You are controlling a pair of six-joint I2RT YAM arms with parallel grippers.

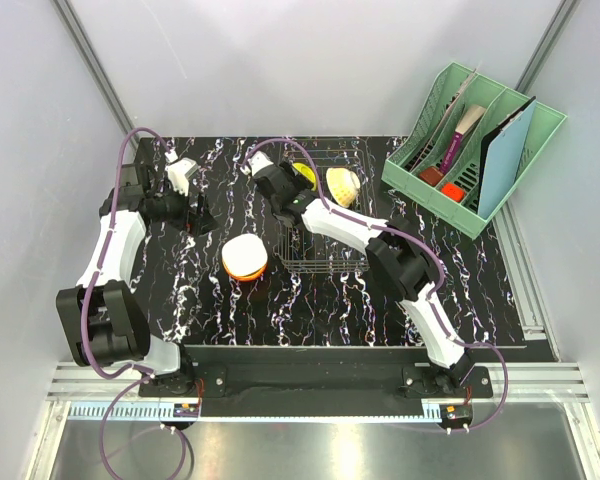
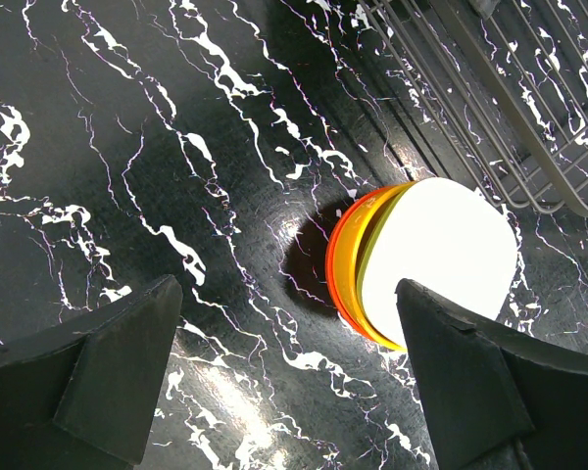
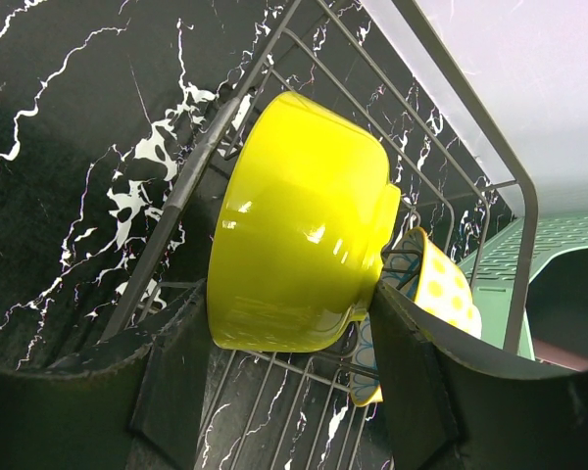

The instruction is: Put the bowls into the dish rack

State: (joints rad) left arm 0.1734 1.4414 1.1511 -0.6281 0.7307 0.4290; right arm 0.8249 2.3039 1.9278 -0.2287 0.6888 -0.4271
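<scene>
The dark wire dish rack (image 1: 325, 255) sits mid-table. In it a yellow bowl (image 3: 294, 235) stands on its side, and my right gripper (image 3: 289, 294) is shut on it, one finger at its base and the other at its rim. Just to the right of it leans a cream bowl with yellow dots (image 3: 441, 289), also in the rack. From above, the right gripper (image 1: 285, 190) is over the rack's far left end. A stack of bowls, white over yellow and orange (image 1: 245, 258), rests on the table left of the rack. My left gripper (image 2: 286, 294) hangs open and holds nothing, with the stack (image 2: 421, 264) just ahead of its right finger.
A mint-green slotted organiser (image 1: 470, 140) holding books and small items stands at the back right, close to the rack's far corner. Grey walls close in the black marbled table (image 1: 210, 300) on the left, back and right. The rack's edge (image 2: 529, 117) lies beyond the stack.
</scene>
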